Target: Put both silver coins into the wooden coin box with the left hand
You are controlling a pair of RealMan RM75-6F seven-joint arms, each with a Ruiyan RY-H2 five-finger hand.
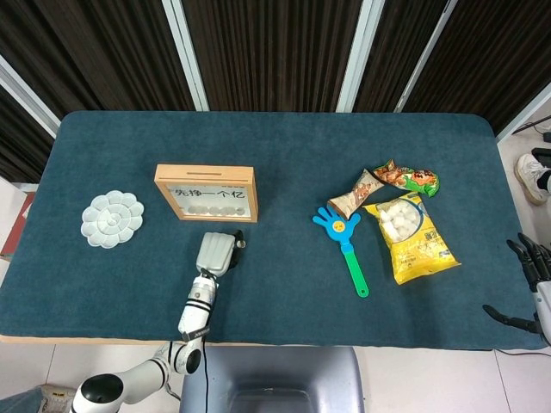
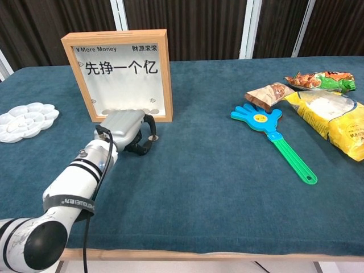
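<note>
The wooden coin box (image 1: 206,193) (image 2: 118,74) stands upright at the table's left-centre, with several coins showing behind its pane. Just in front of it my left hand (image 1: 216,252) (image 2: 123,128) lies palm down on the cloth with its fingers curled. Its fingertips pinch a small silver coin (image 2: 152,137) low against the cloth, at the box's front right corner. I see no second loose coin. My right hand (image 1: 529,280) hangs off the table's right edge, fingers spread and holding nothing.
A white flower-shaped palette (image 1: 112,218) (image 2: 24,120) lies left of the box. On the right are a blue hand clapper (image 1: 345,243) (image 2: 274,136), a yellow snack bag (image 1: 407,236) (image 2: 334,118) and two smaller snack packets (image 1: 386,184).
</note>
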